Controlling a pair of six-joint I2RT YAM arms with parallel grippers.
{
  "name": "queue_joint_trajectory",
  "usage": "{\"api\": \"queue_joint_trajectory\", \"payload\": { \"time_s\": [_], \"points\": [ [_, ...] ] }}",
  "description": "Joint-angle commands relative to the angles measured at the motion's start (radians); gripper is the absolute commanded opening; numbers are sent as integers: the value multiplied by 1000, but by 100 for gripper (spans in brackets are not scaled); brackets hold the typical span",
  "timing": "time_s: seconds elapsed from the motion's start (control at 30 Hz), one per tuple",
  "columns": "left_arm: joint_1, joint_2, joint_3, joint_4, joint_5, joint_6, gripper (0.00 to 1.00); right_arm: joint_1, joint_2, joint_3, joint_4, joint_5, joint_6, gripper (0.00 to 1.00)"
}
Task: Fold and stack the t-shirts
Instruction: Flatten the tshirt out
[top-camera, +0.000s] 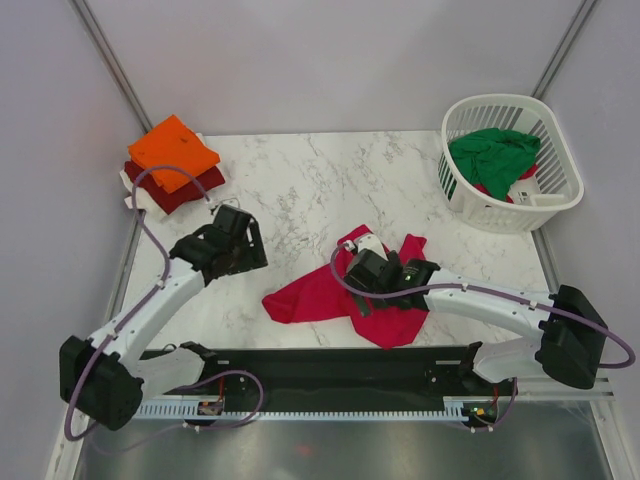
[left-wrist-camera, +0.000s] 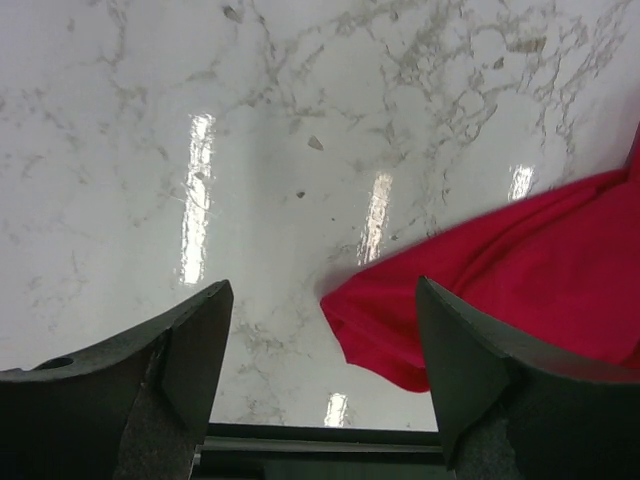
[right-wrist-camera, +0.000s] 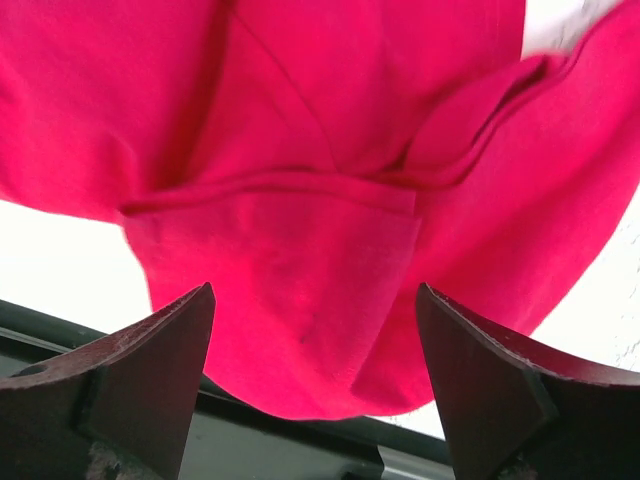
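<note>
The right pincer (top-camera: 358, 268) covers the middle of the crimson tee (top-camera: 310, 297). The white tee (top-camera: 145, 200) barely peeks from under the dark red tee (top-camera: 187, 190). A red cloth (top-camera: 527, 172) lies mostly buried beneath the green tee (top-camera: 490, 150) in the basket (top-camera: 565, 160).

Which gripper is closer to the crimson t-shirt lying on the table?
Right. The right gripper is directly over the crimson t-shirt, jaws open; the left gripper is beside its left edge, over the marble table.
</note>
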Motion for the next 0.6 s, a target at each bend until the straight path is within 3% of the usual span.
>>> {"api": "queue_joint_trajectory", "payload": {
  "time_s": [0.0,0.13,0.33,0.57],
  "points": [
    [-102,91,-2,49,-55,-121,81,-2,-34,-36,34,-25,40,89],
    [-171,204,36,173,-12,-94,78,-2,-40,-71,55,16,47,86],
    [-189,448,128,376,129,-35,77,-30,-126,-95,52,70,69,86],
    [-217,694,283,526,287,-3,81,-73,-175,-91,69,49,66,86]
  ]
}}
